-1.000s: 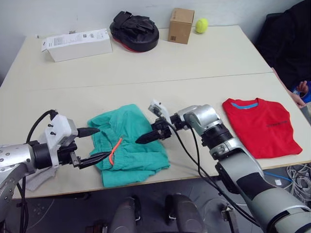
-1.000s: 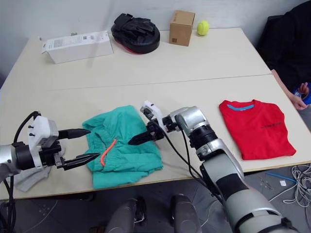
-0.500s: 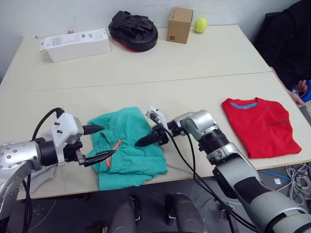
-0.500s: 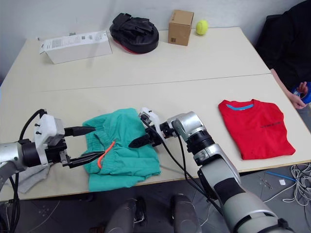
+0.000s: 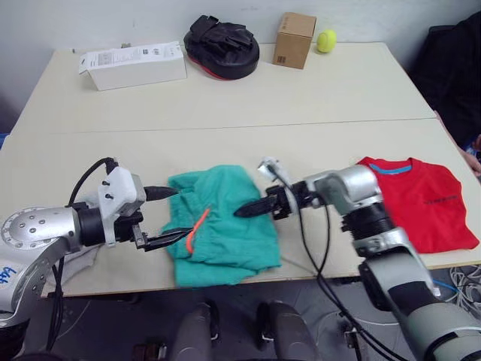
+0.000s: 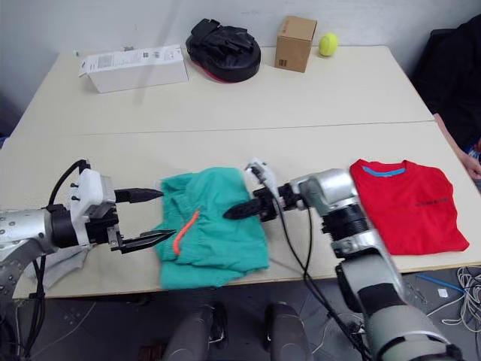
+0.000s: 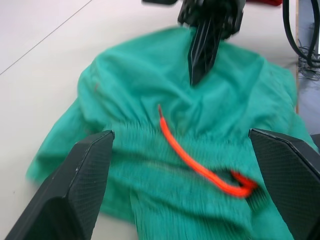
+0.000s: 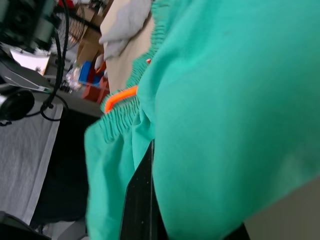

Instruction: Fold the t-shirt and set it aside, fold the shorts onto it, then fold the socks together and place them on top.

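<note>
The teal-green shorts (image 5: 225,233) lie crumpled near the table's front edge, with the orange drawstring (image 5: 197,224) showing at the gathered waistband. My left gripper (image 5: 179,214) is open, its fingers straddling the waistband's left end without closing on it. My right gripper (image 5: 242,212) is shut, pinching the shorts' fabric near their upper right part; in the right wrist view the cloth (image 8: 225,100) drapes over one finger. The red t-shirt (image 5: 421,199) lies folded flat to the right. Light grey socks (image 6: 62,263) lie under my left forearm.
Along the table's far edge stand a white box (image 5: 134,64), a black padded item (image 5: 223,47), a cardboard box (image 5: 294,39) and a tennis ball (image 5: 326,40). A person's hand (image 5: 473,147) shows at the right edge. Cables hang beside the right arm.
My right gripper has shut on the shorts' fabric. The left gripper stayed open and came closer to the waistband. The whole picture has shifted with the camera.
</note>
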{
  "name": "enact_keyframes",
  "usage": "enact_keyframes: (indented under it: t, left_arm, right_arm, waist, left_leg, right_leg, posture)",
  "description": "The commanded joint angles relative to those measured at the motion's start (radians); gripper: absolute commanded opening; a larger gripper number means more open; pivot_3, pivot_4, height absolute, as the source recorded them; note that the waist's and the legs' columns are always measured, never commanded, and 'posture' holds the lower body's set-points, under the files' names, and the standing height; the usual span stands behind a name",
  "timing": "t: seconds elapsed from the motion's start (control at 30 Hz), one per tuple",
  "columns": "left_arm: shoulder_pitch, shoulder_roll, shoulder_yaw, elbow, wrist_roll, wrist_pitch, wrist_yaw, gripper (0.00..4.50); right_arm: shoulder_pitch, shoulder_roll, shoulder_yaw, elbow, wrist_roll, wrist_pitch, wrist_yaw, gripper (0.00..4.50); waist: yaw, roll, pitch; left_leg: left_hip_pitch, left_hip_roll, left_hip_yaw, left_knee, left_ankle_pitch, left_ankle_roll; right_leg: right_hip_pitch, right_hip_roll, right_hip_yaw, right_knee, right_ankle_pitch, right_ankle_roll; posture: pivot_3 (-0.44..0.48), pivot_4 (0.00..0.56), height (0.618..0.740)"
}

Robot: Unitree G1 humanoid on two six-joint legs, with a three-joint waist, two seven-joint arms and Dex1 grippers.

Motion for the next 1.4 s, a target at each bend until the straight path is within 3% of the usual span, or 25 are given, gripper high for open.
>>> enact_keyframes:
  t: [0.03, 0.17, 0.3, 0.37, 0.57, 0.77, 0.97, 1.3, 1.4]
  left_arm:
    - [-0.027, -0.01, -0.029, 0.015, 0.006, -0.032, -0.012, 4.5]
    - [-0.049, -0.017, -0.062, 0.041, 0.019, -0.056, -0.02, 4.5]
    - [-0.066, -0.028, -0.084, 0.062, 0.028, -0.074, -0.025, 4.5]
    - [-0.069, -0.035, -0.093, 0.072, 0.035, -0.084, -0.028, 4.5]
    - [-0.077, -0.052, -0.111, 0.091, 0.046, -0.102, -0.03, 4.5]
    - [-0.11, -0.058, -0.14, 0.074, 0.032, -0.095, -0.048, 4.5]
    - [-0.133, -0.055, -0.142, 0.052, 0.023, -0.079, -0.042, 4.5]
    - [-0.134, -0.058, -0.14, 0.046, 0.025, -0.073, -0.037, 4.5]
    - [-0.14, -0.064, -0.152, 0.044, 0.025, -0.073, -0.037, 4.5]
  right_arm:
    - [0.024, -0.122, -0.1, -0.13, 0.097, 0.048, 0.032, 0.05]
    - [0.089, -0.319, -0.145, -0.199, 0.131, -0.016, 0.102, 0.05]
    - [0.117, -0.524, -0.17, -0.162, 0.121, -0.109, 0.197, 0.05]
    - [0.096, -0.64, -0.17, -0.072, 0.089, -0.187, 0.275, 0.05]
    - [0.015, -0.824, -0.05, 0.209, 0.008, -0.452, 0.375, 0.05]
    - [-0.091, -0.841, 0.113, 0.58, -0.161, -0.766, 0.375, 0.05]
    - [-0.169, -0.811, 0.112, 0.889, -0.38, -0.967, 0.326, 0.05]
    - [-0.163, -0.784, 0.008, 1.023, -0.499, -1.074, 0.097, 0.05]
    - [-0.174, -0.771, -0.02, 1.011, -0.508, -1.056, 0.084, 0.61]
  waist:
    - [0.004, 0.0, 0.0]
    - [0.006, 0.0, 0.0]
    - [0.004, 0.002, 0.002]
    - [0.004, 0.004, 0.003]
    - [0.004, 0.006, 0.004]
    - [0.003, 0.009, 0.006]
    - [0.005, 0.016, 0.01]
    - [0.002, 0.017, 0.011]
    - [0.003, 0.017, 0.011]
  left_leg:
    - [0.0, 0.0, 0.0, 0.0, 0.0, 0.0]
    - [0.0, 0.0, 0.0, 0.0, 0.0, 0.001]
    - [0.0, 0.0, 0.002, 0.001, 0.0, 0.002]
    - [0.0, 0.0, 0.002, 0.001, 0.0, 0.002]
    - [0.001, 0.0, 0.005, 0.002, 0.001, 0.003]
    - [0.001, 0.0, 0.007, 0.003, 0.001, 0.003]
    - [0.001, 0.001, 0.009, 0.005, 0.002, 0.003]
    - [0.002, 0.001, 0.009, 0.008, 0.002, 0.002]
    - [0.001, 0.001, 0.009, 0.009, 0.002, 0.002]
  right_leg:
    - [0.0, 0.0, 0.0, 0.0, 0.0, 0.0]
    - [0.0, 0.0, -0.001, -0.001, 0.0, 0.0]
    - [0.001, 0.0, 0.0, -0.002, 0.0, 0.0]
    - [0.001, 0.0, 0.0, -0.002, 0.0, 0.0]
    - [0.001, 0.0, 0.001, -0.002, 0.0, 0.0]
    - [0.001, 0.0, 0.002, -0.004, 0.0, -0.001]
    - [0.001, 0.002, 0.003, -0.003, 0.0, 0.0]
    - [0.001, 0.002, 0.004, -0.001, 0.0, 0.0]
    - [0.001, 0.002, 0.005, -0.001, 0.0, 0.0]
  posture:
    - [0.0, 0.15, 0.74]
    - [0.0, 0.15, 0.74]
    - [0.0, 0.15, 0.74]
    - [0.0, 0.15, 0.74]
    - [0.0, 0.15, 0.74]
    - [0.0, 0.15, 0.74]
    - [0.0, 0.15, 0.74]
    - [0.0, 0.15, 0.74]
    - [0.0, 0.15, 0.74]
